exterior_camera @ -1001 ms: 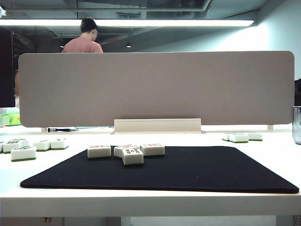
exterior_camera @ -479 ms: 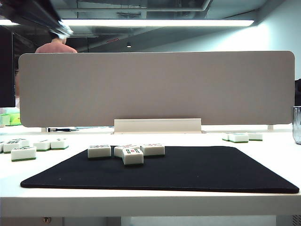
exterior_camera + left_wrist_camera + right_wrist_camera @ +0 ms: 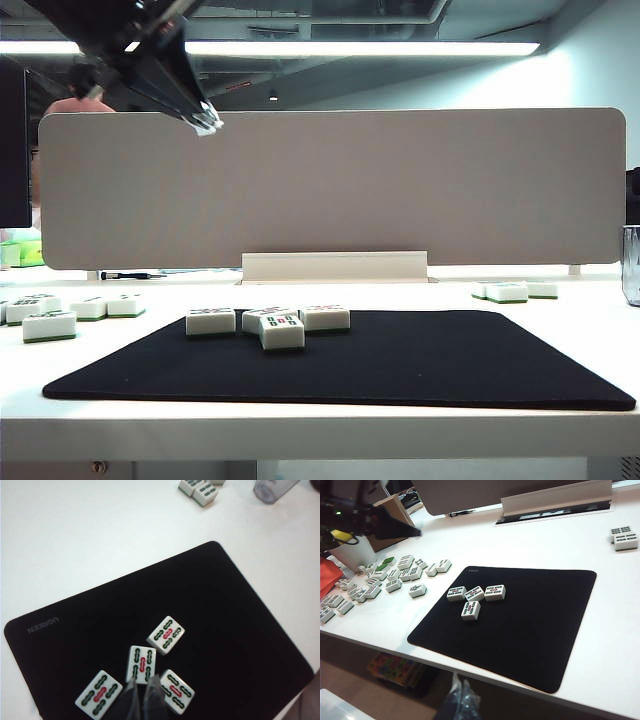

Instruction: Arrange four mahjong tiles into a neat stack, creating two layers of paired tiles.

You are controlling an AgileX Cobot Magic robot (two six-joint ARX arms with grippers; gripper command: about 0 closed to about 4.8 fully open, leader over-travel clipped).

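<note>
Four mahjong tiles [image 3: 268, 322] lie face up on a black mat [image 3: 400, 365], bunched near its back edge toward the left. Three sit in a loose row and the fourth lies just in front of the middle one, touching or nearly touching it. None is stacked yet.

The tiles look like small hard blocks, white with a thin green back: stiff, probably smooth and a little slippery, and light enough to skid on the mat if nudged. The surest hold would seem to be across the two long sides, pinching from above. The crowded middle tiles leave little room for fingers between them, so the outer ones look easier to take first.

The left gripper [image 3: 206, 122] hangs high above the mat's left end, on a dark arm slanting down from the upper left. Its fingers are pressed nearly together and hold nothing. From its own camera the fingertips [image 3: 131, 696] point down over the cluster.

The right gripper [image 3: 460, 695] is held high, back from the mat's front edge and well apart from the tiles. Its fingers look closed and empty.
</note>
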